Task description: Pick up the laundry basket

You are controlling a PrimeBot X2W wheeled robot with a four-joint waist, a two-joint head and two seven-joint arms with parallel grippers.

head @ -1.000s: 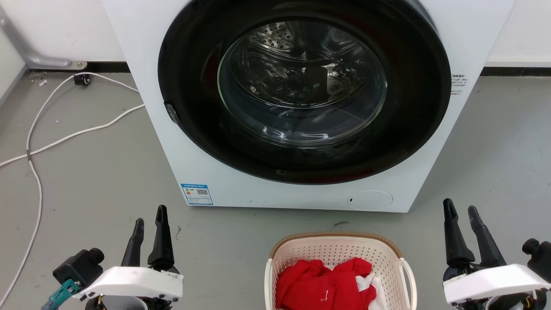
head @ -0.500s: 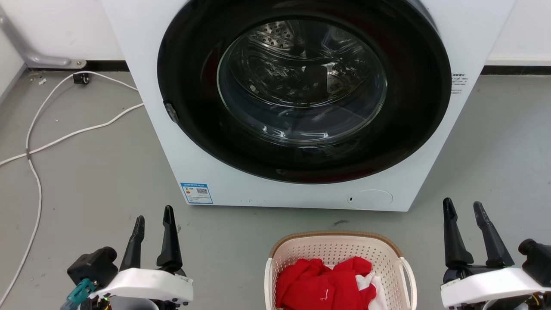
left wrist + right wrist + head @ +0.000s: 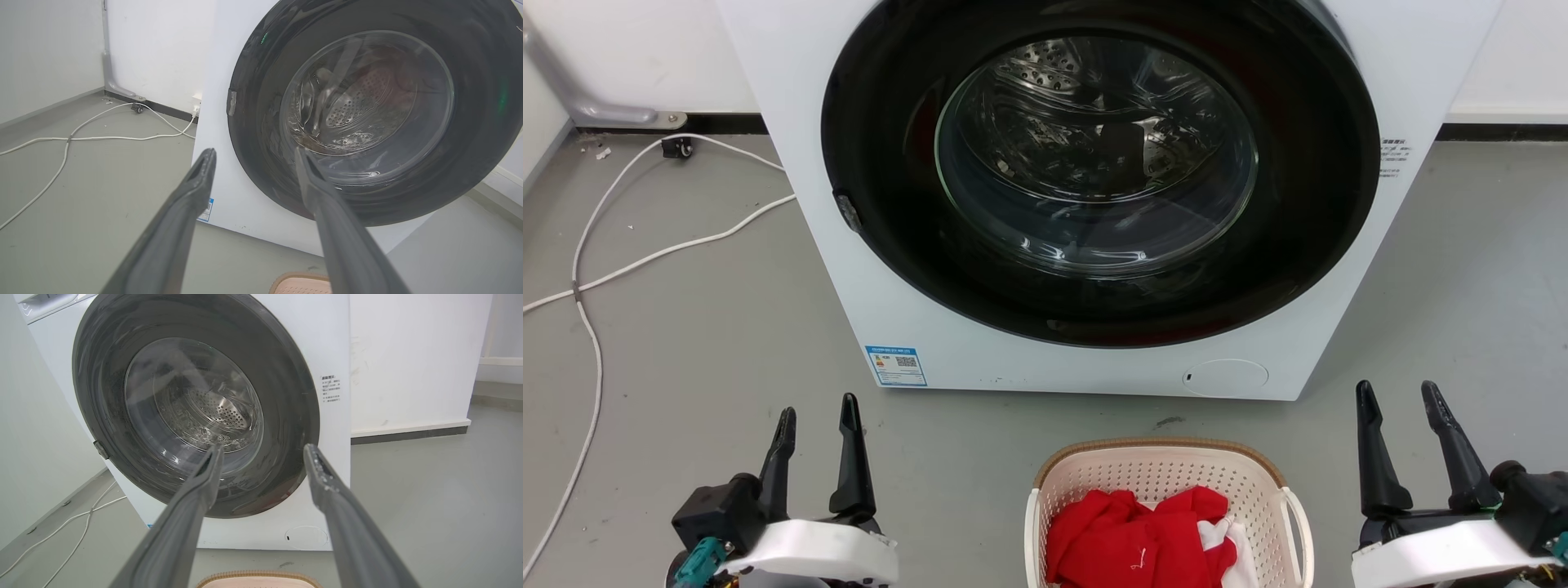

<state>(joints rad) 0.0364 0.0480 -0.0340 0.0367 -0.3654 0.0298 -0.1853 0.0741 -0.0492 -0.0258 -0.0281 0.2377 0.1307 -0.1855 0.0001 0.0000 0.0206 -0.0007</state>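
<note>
The basket is sitting on the floor before the washer, unmoved. The left gripper has turned a little. Both it and the right gripper are standing open and empty, jaws as wide as before. A blue sticker on the washer is showing a QR code, its print unreadable.

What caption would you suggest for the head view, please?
Left gripper and right gripper, both open, flank the laundry basket before the closed washing machine.
</note>
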